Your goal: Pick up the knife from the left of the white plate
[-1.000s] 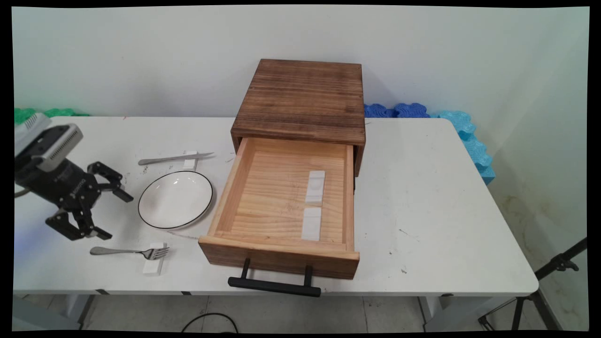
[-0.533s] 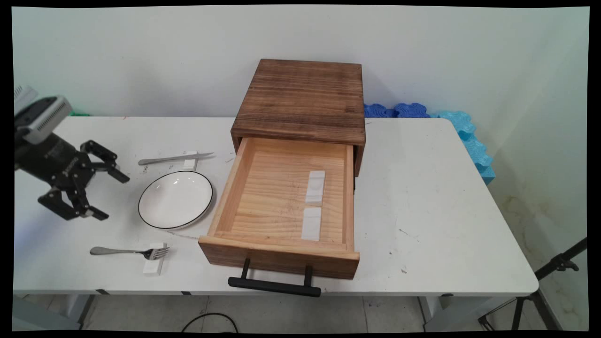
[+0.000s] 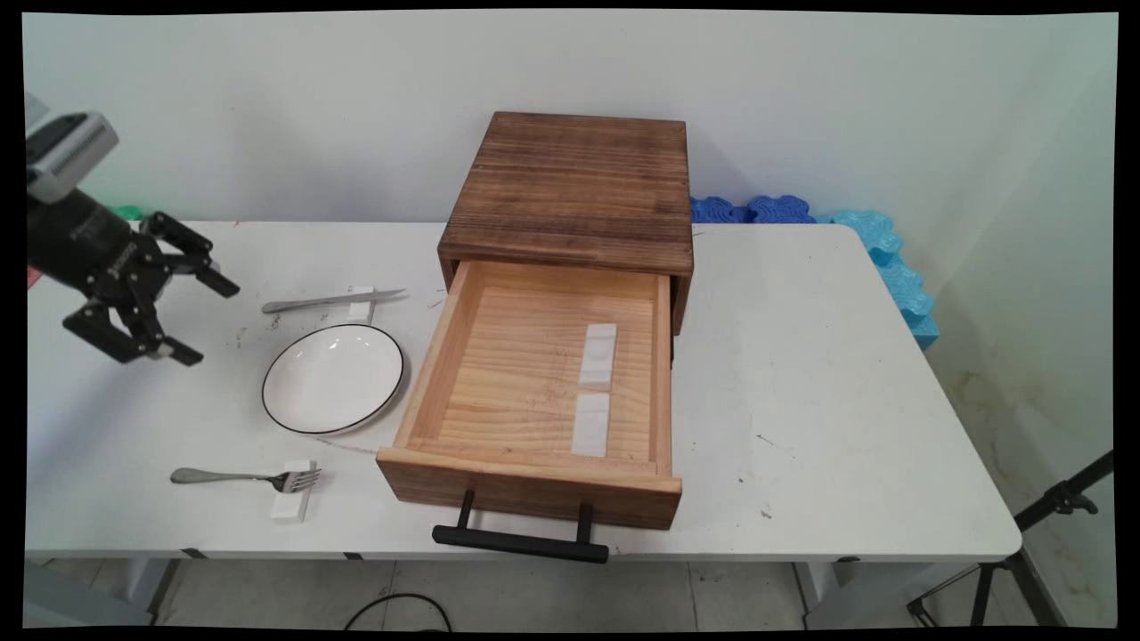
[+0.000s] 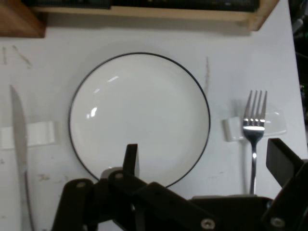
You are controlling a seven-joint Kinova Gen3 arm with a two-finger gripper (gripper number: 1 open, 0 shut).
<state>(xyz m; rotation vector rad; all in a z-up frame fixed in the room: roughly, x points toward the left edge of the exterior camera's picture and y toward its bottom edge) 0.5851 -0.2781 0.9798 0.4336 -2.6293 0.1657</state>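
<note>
My gripper (image 3: 207, 322) hangs open and empty above the table's left end, left of the white black-rimmed plate (image 3: 332, 377). In the hand view the plate (image 4: 139, 118) fills the middle, with my gripper (image 4: 204, 161) spread wide below it. A knife (image 3: 331, 300) lies on a white rest behind the plate, and shows as the knife (image 4: 19, 144) at the left edge. A fork (image 3: 245, 478) lies on another white rest near the front edge, seen as the fork (image 4: 254, 130) at the right.
An open wooden drawer (image 3: 534, 481) with a black handle (image 3: 521, 543) juts from a dark wooden box (image 3: 570, 182) at mid-table. Two white blocks (image 3: 595, 387) lie inside the drawer. Blue foam pieces (image 3: 855, 240) sit at the far right edge.
The gripper has risen and drawn back toward the upper left, away from the fork and plate. It stays open. Nothing on the table has moved.
</note>
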